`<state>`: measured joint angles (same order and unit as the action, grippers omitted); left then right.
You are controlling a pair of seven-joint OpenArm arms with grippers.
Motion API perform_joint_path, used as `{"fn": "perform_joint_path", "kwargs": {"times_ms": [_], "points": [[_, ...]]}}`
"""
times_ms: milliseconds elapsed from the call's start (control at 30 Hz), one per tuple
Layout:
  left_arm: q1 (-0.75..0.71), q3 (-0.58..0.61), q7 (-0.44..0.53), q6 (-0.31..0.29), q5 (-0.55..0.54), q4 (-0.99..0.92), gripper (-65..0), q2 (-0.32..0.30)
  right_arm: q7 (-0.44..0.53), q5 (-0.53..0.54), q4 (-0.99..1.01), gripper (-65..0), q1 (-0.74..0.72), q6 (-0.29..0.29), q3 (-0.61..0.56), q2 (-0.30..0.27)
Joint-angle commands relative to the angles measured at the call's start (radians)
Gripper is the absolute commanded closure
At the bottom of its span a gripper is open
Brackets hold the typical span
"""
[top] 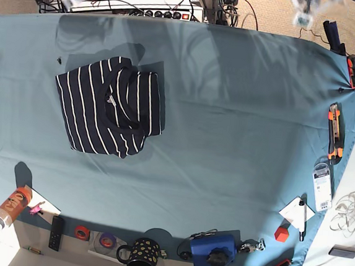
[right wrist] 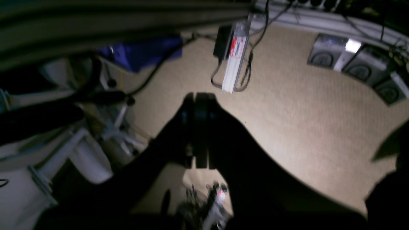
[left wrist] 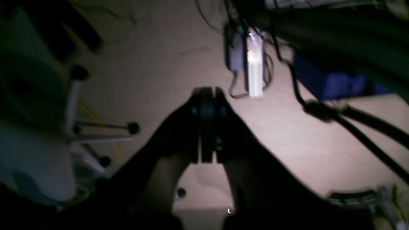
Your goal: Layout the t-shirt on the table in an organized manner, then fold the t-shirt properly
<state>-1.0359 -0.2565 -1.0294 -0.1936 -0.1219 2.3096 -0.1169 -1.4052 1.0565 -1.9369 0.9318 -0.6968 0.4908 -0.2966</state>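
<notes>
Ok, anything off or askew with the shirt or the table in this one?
The t-shirt lies folded into a compact bundle on the table, rotated askew to the table's edges, toward the base view's left. Neither arm is over the table; both wrist cameras show shut grippers above carpet. No spill or damage shows.

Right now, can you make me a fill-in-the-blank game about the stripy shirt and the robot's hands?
1. The t-shirt has thin stripes colored ____.
2. The t-shirt lies on the table, whose cloth is colored ____.
3. The left gripper and the right gripper both have their jaws ____.
4. The mug at the table's near edge is covered in ____.

Missing words: white; teal-blue; shut; dots
</notes>
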Motion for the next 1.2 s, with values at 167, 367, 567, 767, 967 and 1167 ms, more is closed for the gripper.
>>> {"fn": "perform_joint_path", "kwargs": {"times_ms": [167, 367, 567, 767, 967, 1167], "points": [[0.017, -0.002, 0.038, -0.019, 0.001, -0.225, 0.0, -0.002, 0.013, -0.277, 0.031, 0.0, 0.015, -0.001, -0.175, -0.011], [0.19, -0.002, 0.127, -0.019, 0.002, -0.653, 0.0, -0.002, 0.199, -0.607, 0.19, 0.0, -0.099, 0.014, -0.433, -0.011], [0.4, -0.002, 0.262, -0.026, 0.023, -1.081, 0.0, -0.002, 0.366, -0.829, 0.502, 0.0, -0.3, 0.093, -0.609, -0.013], [0.576, -0.002, 0.537, -0.164, 0.116, -1.408, 0.0, -0.002, 0.682, -1.002, 0.95, 0.0, -0.502, 0.098, -0.752, -0.014], [0.681, -0.002, 0.796, -0.109, 0.13, -1.65, 0.0, 0.003, 1.049, -1.083, 1.346, 0.0, -0.683, 0.15, -0.871, -0.014], [0.743, -0.002, 0.915, -0.051, 0.165, -1.767, 0.0, 0.0, 1.275, -1.083, 1.516, 0.0, -0.779, 0.328, -0.917, -0.013]]}}
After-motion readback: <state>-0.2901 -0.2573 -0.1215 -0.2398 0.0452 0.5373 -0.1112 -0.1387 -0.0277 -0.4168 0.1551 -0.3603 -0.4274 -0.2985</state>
